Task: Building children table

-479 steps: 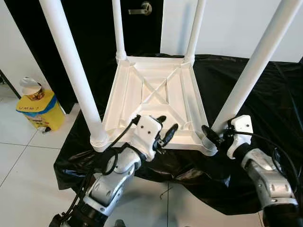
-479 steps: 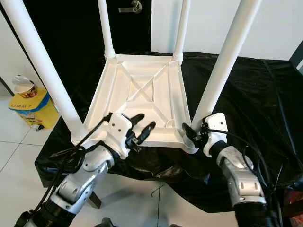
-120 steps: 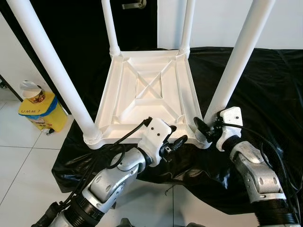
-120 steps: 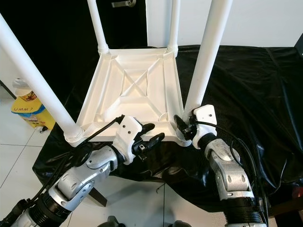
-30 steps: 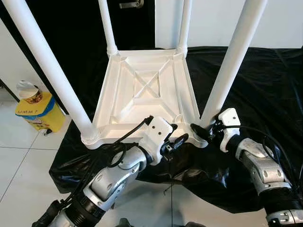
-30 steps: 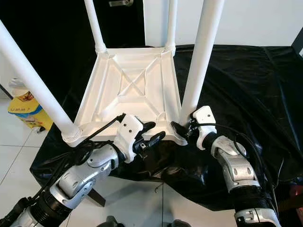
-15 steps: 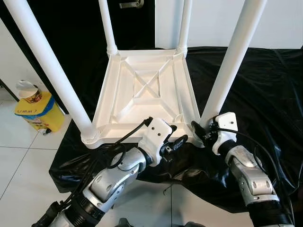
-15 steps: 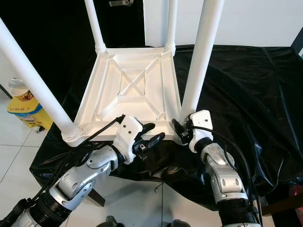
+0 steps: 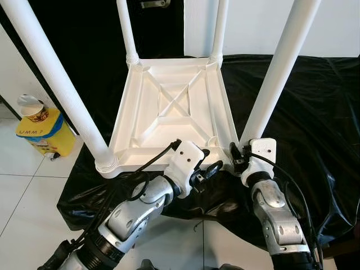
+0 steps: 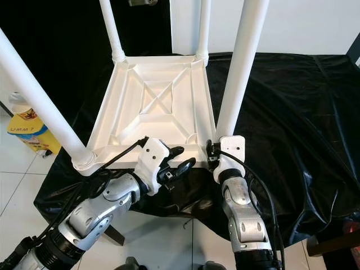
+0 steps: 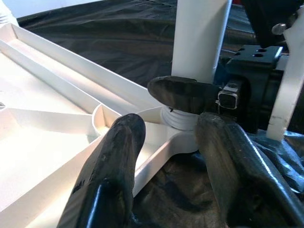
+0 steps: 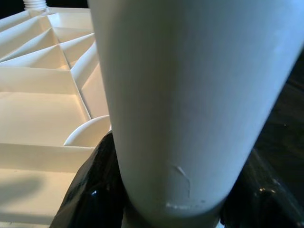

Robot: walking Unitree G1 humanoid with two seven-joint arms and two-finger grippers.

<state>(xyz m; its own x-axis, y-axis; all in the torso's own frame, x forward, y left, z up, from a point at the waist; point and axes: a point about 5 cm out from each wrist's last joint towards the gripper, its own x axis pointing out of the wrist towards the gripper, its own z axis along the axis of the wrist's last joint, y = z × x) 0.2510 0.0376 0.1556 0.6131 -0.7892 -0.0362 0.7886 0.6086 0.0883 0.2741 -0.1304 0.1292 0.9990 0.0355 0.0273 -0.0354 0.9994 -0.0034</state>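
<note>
Children's table (image 9: pixel 174 109), white plastic and turned upside down, is seen lying with its top on a black plastic sheet (image 9: pixel 315 112) that covers a raised surface. Its ribbed underside faces up, with a cross brace in the middle, and four white legs rise from the corner sockets. The near-right leg (image 9: pixel 275 73) is gripped at its base by the right gripper (image 9: pixel 239 159), whose black fingers (image 12: pixel 85 190) are clenched on either side of the leg just above the socket; in the right wrist view the leg is pressed close between them. The left gripper (image 9: pixel 205 163) is held at the near edge of the table frame, just beside the same corner. Its two black fingers (image 11: pixel 111 175) are spread apart with nothing between them: one is laid over the inner side of the white rim and the other is outside it, over the black sheet. In the left wrist view the threaded base of the near-right leg and one finger of the right gripper are seen straight ahead. The near-left leg (image 9: pixel 56 79) is seated in its socket at the other front corner. On the tiled floor (image 9: pixel 28 191) to the robot's left, a yellow container (image 9: pixel 42 135) with a blue band stands with a paper cup (image 9: pixel 31 108) on top.
</note>
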